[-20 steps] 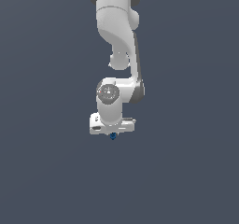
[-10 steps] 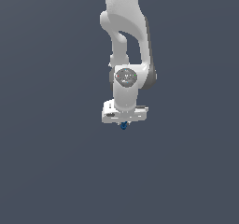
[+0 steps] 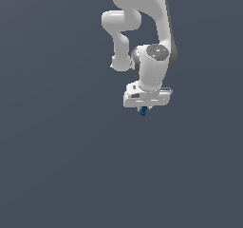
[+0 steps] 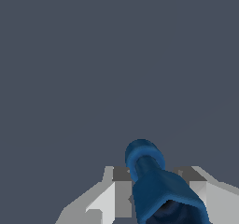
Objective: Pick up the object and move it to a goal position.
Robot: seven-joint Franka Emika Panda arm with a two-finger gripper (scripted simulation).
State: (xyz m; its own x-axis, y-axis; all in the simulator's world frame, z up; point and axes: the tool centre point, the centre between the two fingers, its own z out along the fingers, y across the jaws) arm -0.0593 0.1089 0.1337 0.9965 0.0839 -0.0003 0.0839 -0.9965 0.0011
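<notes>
The object (image 3: 143,111) is a tiny dark-blue and bright-blue item poking out just below the white hand in the exterior view. In the wrist view the object (image 4: 156,183) is a blue rounded piece with a bright-blue knob at its end, held between the two grey-white fingers (image 4: 114,192). My gripper (image 3: 144,109) is shut on it and carries it in the air. The white arm (image 3: 142,27) reaches down from the top of the exterior view.
A plain dark grey surface (image 3: 57,165) fills the rest of both views. No goal marker or other item shows.
The arm has swung toward the exterior view's right and risen a little, with the object still held in the gripper.
</notes>
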